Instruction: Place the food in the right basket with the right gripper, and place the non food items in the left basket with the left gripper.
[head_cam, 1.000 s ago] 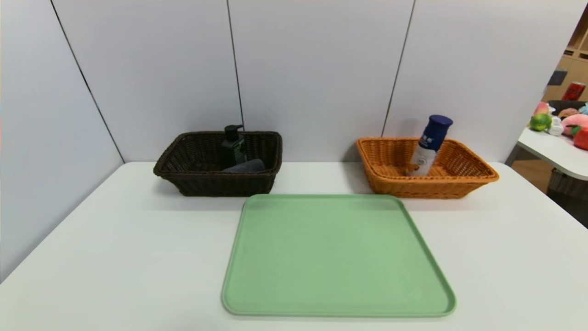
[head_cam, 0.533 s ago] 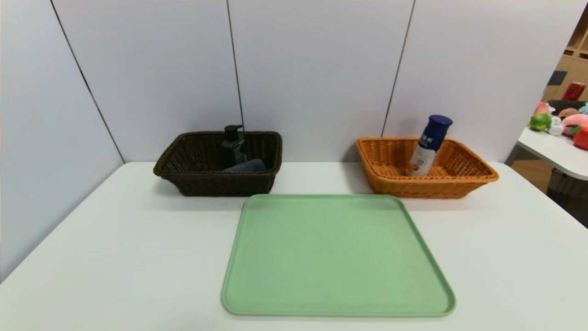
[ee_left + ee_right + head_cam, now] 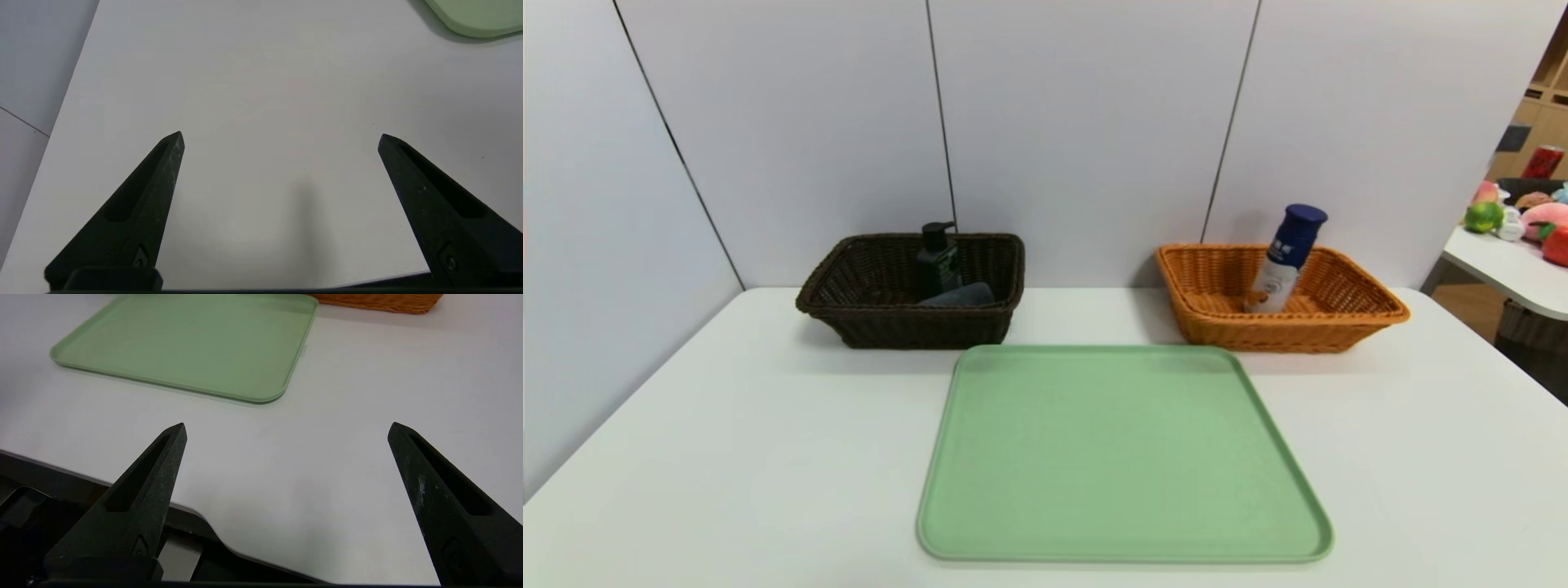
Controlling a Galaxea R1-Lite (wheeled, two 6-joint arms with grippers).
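White tabletop (image 3: 727, 457): green tray (image 3: 1123, 457) bare. Pump bottle (image 3: 938, 261) sits in left basket (image 3: 882, 322), blue-capped bottle (image 3: 1286, 257) in right basket (image 3: 1339, 327). Left gripper (image 3: 280, 136) and right gripper (image 3: 286, 428) hover near edge, jaws wide, empty. Sorting appears complete; no pick remains.

White table (image 3: 727, 457): flat green plastic tray (image 3: 1123, 457) lies at centre, near front edge. Behind tray, 2 baskets against the wall panels, well apart. Dark brown wicker basket (image 3: 882, 322) back left; in it a black pump bottle (image 3: 938, 261) upright, with a dark grey folded item (image 3: 960, 296) before it. Orange wicker basket (image 3: 1339, 314) back right; in it a white bottle with blue cap (image 3: 1286, 257), tilted rightward.
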